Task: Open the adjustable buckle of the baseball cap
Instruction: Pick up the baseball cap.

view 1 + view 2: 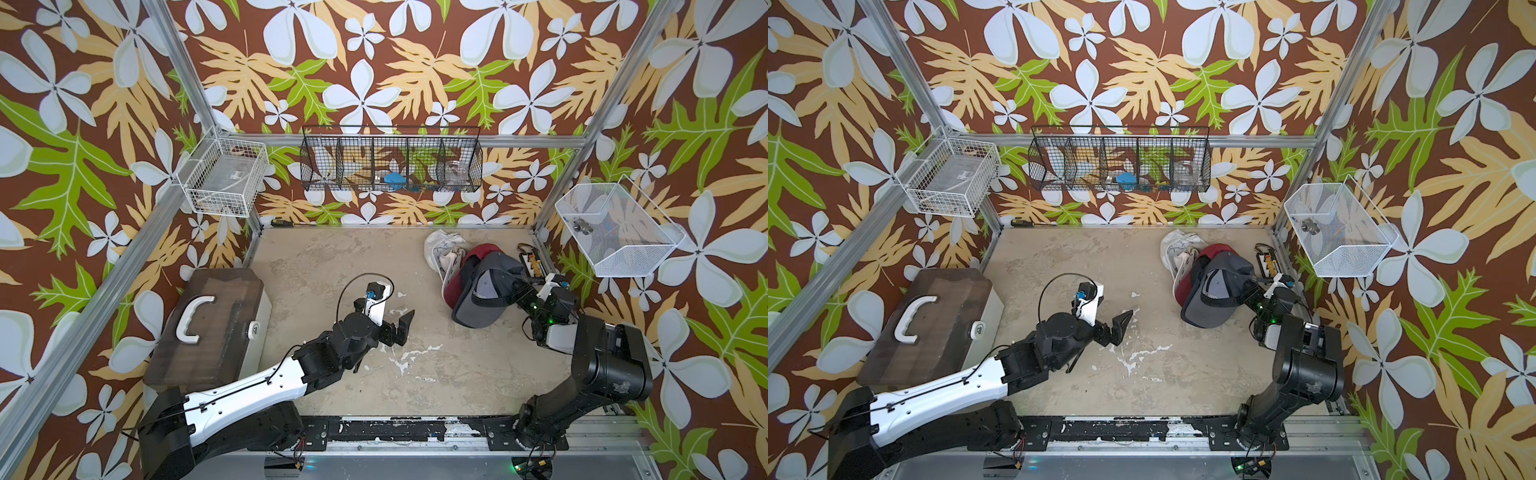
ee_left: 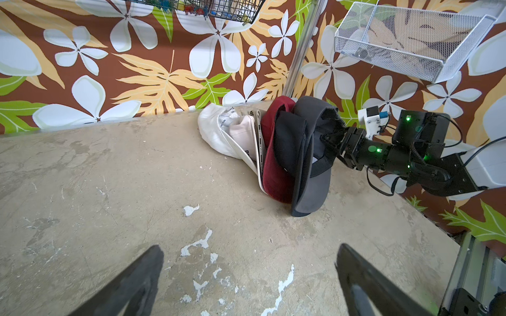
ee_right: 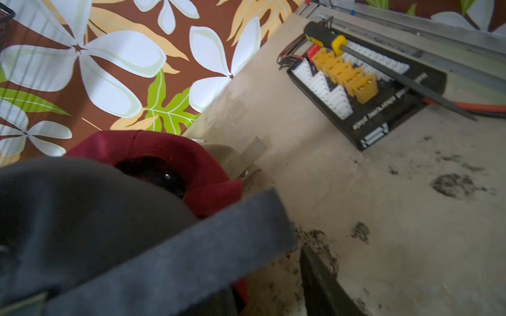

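Note:
Three caps lie stacked at the table's back right: a white cap [image 1: 442, 249], a red cap [image 1: 482, 250] and, on top, the grey baseball cap [image 1: 482, 299] [image 1: 1212, 295] [image 2: 309, 169]. My right gripper [image 1: 513, 286] [image 2: 327, 138] reaches into the grey cap's rear opening. In the right wrist view the grey strap [image 3: 191, 254] crosses in front of the jaws and hides one finger. The other finger [image 3: 323, 281] stands apart from the strap, with table showing between them. I cannot make out the buckle. My left gripper [image 1: 401, 326] [image 2: 249, 251] hovers wide open over bare table, well left of the caps.
A black connector board [image 3: 369, 90] with a yellow-handled screwdriver [image 3: 325, 35] lies just behind the caps by the right wall. A brown-lidded box [image 1: 208, 328] stands at the left. Wire baskets [image 1: 390, 160] hang on the walls. Another screwdriver [image 1: 282, 223] lies at the back edge.

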